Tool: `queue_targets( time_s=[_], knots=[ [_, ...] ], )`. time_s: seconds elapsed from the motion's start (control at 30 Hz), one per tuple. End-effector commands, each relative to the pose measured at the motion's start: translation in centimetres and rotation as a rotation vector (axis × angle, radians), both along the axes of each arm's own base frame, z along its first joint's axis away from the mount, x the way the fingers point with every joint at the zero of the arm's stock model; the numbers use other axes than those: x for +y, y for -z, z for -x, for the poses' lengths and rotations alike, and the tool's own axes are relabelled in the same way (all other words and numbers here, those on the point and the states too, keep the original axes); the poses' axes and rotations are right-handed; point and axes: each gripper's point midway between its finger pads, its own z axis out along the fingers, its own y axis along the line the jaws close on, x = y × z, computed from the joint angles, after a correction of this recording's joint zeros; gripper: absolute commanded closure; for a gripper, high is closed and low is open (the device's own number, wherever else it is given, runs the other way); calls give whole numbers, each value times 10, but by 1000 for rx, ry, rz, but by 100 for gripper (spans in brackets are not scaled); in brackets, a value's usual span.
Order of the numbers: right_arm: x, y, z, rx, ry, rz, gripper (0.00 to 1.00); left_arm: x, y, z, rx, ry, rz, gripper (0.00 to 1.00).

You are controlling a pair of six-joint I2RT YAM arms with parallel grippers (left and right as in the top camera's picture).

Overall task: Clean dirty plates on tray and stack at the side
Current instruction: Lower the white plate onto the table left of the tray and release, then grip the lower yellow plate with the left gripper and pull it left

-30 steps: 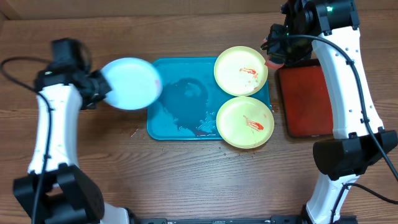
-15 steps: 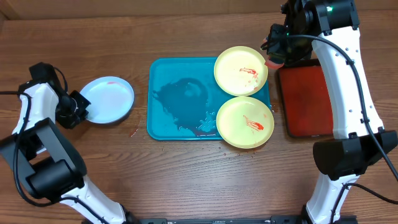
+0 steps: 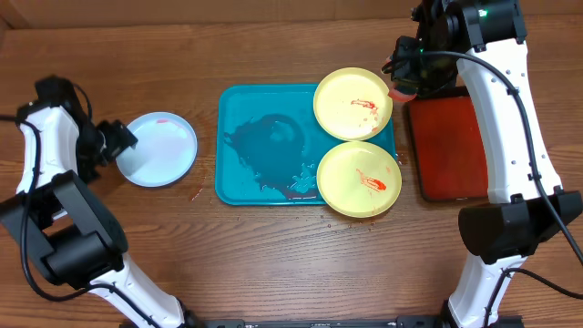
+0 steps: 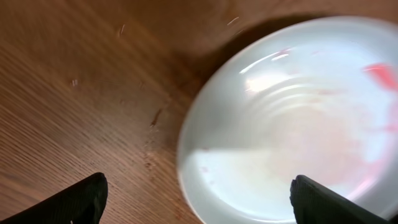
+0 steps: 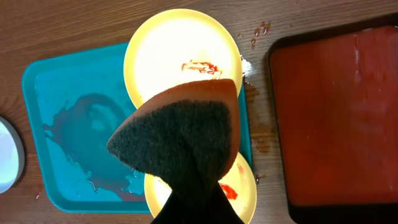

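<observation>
Overhead, the pale blue-white plate (image 3: 159,148) lies flat on the counter (image 3: 273,255), off the turquoise tray (image 3: 239,187) at its 9 o'clock and just clear of its rim. In my left wrist view the plate's middle is mostly wiped pale, with a faint pink trace (image 4: 379,71) near its edge.

The two other plates sit at the tray's right end. The upper yellow-green plate (image 3: 339,114) is at about 1 o'clock on the tray and the lower yellow-green plate (image 3: 346,164) at about 5 o'clock. Their rims touch or nearly touch, and both overhang the tray's edge. Each carries a red sauce smear (image 3: 364,103) near its middle. The tray's bare floor holds a dark wet patch (image 3: 269,141).

My left claw (image 3: 114,138) sits at the pale plate's 9 o'clock, jaws spread wide and gripping nothing. In the wrist view its two fingertips (image 4: 81,199) stand far apart at the lower corners. I cannot tell whether either touches the rim.

My right claw (image 3: 405,73) hangs at the upper yellow-green plate's 2 o'clock, closed on a sponge (image 5: 180,137), orange-backed with a dark scouring face. In the right wrist view the sponge hangs above the two yellow-green plates.

The red tray (image 3: 451,146) with its dark rim lies on the counter at the turquoise tray's 3 o'clock, just beside it.
</observation>
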Motion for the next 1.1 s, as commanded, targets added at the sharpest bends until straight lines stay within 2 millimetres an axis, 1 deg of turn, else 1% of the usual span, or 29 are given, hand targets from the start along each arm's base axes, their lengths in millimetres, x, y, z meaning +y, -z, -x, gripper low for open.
queue_targets(
  time_s=[0.0,0.03,0.07,0.1,0.17,0.23,0.3,0.4,0.47,0.5,0.53,0.63,0.73,0.8,0.83,0.87,0.93,0.97,1.07],
  knots=[
    [-4,-14,-1,-42,2,4,96,-50,-88,-45,-238,245,-36,2],
    [-5,-13,-1,-42,5,4,96,-74,-97,-52,-276,312,0,0],
    [-6,-13,-1,-41,8,4,96,-98,-101,-56,-300,376,39,0],
    [-9,-13,-1,-38,14,5,96,-131,-103,-58,-308,442,92,0],
    [-12,-12,1,-29,21,6,96,-177,-101,-59,-307,528,168,0],
    [-15,-12,2,-23,27,8,96,-227,-98,-58,-301,634,238,0],
    [-15,-12,1,-23,27,7,96,-276,-87,-51,-265,735,273,0],
    [-15,-12,1,-23,27,7,96,-325,-67,-36,-193,840,304,0],
    [-15,-12,1,-23,27,8,96,-353,-49,-24,-129,882,324,0],
    [-15,-12,1,-23,28,8,96,-369,-35,-16,-86,903,334,0],
    [-15,-12,2,-23,27,8,96,-381,-23,-10,-50,922,341,1],
    [-17,-11,2,-23,31,18,96,-407,6,9,44,960,352,6],
    [-17,-12,1,-24,31,18,96,-429,31,28,117,998,355,16],
    [-17,-11,1,-23,31,18,96,-436,41,33,142,998,351,21],
    [-17,-11,1,-23,31,18,96,-438,44,34,147,997,351,25],
    [-17,-11,2,-21,31,18,96,-439,49,36,161,998,351,30],
    [-17,-11,3,-16,31,19,96,-440,55,40,184,989,351,38],
    [-17,-11,3,-16,31,19,96,-440,57,43,199,977,352,46],
    [-17,-11,3,-17,31,19,96,-441,61,50,230,972,347,55]
  ],
)
